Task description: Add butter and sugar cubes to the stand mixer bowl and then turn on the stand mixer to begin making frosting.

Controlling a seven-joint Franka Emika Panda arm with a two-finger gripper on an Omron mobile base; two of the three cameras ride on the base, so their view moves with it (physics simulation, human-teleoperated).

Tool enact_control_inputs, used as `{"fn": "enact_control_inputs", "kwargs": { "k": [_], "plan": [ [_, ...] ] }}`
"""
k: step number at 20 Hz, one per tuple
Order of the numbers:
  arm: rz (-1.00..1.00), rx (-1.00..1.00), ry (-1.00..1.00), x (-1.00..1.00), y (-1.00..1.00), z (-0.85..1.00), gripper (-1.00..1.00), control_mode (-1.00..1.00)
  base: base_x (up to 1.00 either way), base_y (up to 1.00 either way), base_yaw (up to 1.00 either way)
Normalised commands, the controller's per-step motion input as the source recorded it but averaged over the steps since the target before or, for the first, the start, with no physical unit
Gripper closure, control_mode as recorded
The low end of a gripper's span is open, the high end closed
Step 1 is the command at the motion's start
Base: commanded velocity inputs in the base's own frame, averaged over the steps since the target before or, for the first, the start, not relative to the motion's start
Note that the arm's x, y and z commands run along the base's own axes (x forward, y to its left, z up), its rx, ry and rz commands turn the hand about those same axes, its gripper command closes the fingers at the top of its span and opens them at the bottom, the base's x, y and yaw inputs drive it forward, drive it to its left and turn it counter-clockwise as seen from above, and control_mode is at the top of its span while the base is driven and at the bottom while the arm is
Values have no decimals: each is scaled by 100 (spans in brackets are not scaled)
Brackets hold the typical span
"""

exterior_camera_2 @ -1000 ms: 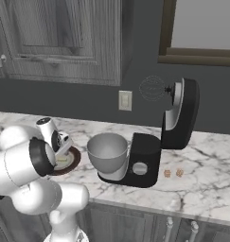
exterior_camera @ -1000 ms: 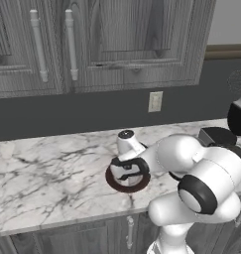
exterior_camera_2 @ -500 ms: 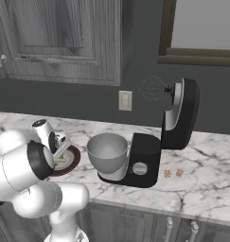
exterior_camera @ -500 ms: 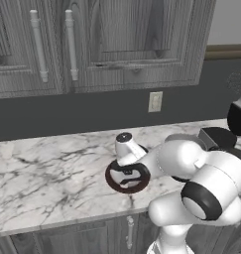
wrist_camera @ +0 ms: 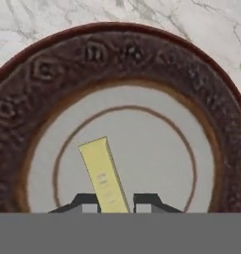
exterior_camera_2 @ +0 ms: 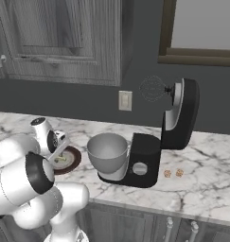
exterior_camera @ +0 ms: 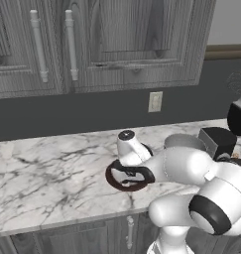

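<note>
The butter (wrist_camera: pixel 103 171), a pale yellow pat, lies on the grey centre of the dark brown plate (wrist_camera: pixel 117 47). My gripper (wrist_camera: pixel 114 203) is shut on its near end, with a dark fingertip pressed against each side. The hand hangs low over the plate (exterior_camera: pixel 112 177) (exterior_camera_2: pixel 75 158) on the marble counter. To the plate's right stands the grey stand mixer bowl (exterior_camera_2: pixel 107 150) on the black stand mixer (exterior_camera_2: pixel 180 118), whose head is tilted up with the whisk (exterior_camera_2: pixel 152 88) clear of the bowl. Two sugar cubes (exterior_camera_2: pixel 173 173) lie on the counter to the right of the mixer's base.
Grey cabinets hang above the counter and a wall outlet (exterior_camera_2: pixel 125 100) sits behind the bowl. Bare marble (exterior_camera: pixel 42 173) stretches to the left of the plate. The counter's front edge runs just in front of the plate.
The fingers have gone from wide open to shut on the butter. The hand has sunk lower over the plate.
</note>
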Motion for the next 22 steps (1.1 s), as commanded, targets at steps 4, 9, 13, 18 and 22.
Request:
{"fn": "enact_control_inputs", "kwargs": {
  "k": [4, 9, 13, 18, 22],
  "plan": [
    [0, 0, -2, -20, -8, 85, 100, -100, 0, 0, 0],
    [0, 0, -4, -20, -3, 100, 100, -100, 0, 0, 0],
    [-3, 0, -3, -22, -19, 94, 100, -100, 0, 0, 0],
    [-5, 0, -5, -35, -44, 71, 100, -100, 0, 0, 0],
    [-9, 0, -8, -44, -61, 43, 100, -100, 0, 0, 0]
  ]
}}
